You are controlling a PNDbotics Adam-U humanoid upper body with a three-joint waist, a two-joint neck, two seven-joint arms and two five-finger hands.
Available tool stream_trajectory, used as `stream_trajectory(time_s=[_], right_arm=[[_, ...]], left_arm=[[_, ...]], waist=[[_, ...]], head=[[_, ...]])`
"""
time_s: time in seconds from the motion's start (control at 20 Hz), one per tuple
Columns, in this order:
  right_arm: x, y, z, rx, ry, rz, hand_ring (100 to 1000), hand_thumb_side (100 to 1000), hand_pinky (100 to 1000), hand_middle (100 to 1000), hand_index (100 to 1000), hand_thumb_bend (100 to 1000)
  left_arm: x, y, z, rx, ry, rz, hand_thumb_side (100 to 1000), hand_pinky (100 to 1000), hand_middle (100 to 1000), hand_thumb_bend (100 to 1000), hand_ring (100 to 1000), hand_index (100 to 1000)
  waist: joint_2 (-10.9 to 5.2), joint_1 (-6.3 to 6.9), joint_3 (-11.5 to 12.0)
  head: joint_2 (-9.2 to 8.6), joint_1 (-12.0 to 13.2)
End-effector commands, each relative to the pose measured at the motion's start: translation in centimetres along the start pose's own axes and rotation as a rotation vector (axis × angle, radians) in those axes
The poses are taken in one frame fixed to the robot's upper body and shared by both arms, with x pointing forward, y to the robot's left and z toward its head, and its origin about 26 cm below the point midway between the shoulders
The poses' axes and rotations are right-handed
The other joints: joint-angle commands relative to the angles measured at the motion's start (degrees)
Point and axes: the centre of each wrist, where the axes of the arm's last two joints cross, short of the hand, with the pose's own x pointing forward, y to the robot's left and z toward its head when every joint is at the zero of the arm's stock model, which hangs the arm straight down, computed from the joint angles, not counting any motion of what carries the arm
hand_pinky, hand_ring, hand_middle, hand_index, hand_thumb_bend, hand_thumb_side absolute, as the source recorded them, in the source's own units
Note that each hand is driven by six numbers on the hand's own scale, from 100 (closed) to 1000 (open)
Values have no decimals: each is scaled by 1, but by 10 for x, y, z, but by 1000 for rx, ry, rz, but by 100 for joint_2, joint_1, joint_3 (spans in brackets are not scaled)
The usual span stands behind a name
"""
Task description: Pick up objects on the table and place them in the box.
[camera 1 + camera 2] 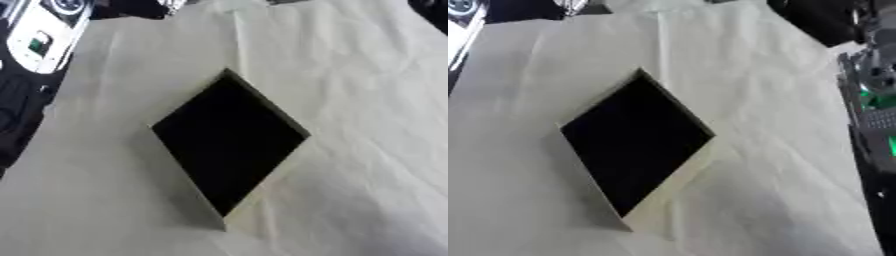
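A box point(262, 192) with pale walls and a dark inside stands in the middle of the table, turned so that it looks like a diamond. I cannot make out anything inside it. No loose object shows on the cloth. Parts of both my hands show at the edges of the views, their fingers out of sight.
A creased white cloth point(367, 100) covers the table. My white and black left arm, with a green light, reaches over the table's left side. My right hand and arm, with green lights, show at the right edge. The far edge of the table runs along the top.
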Motion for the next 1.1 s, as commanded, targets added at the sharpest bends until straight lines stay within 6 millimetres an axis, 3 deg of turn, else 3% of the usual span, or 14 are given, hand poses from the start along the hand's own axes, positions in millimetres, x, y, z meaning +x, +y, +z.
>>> stream_trajectory(time_s=[0.05,0.35,1.1], right_arm=[[4,-7,-2,-22,-19,18,803,664,821,692,853,100],[3,-7,0,-23,-9,18,805,665,821,692,853,100],[3,-5,0,-32,-8,3,805,667,819,691,854,100]], left_arm=[[33,4,0,25,-100,-27,365,457,636,100,598,705],[56,-15,11,-51,-163,-46,339,452,626,100,596,696],[58,-76,12,-268,-205,7,362,440,616,100,587,685]], waist=[[-162,-31,44],[-157,-27,85],[-93,-32,-2]], head=[[70,-36],[91,-38],[49,-49]])
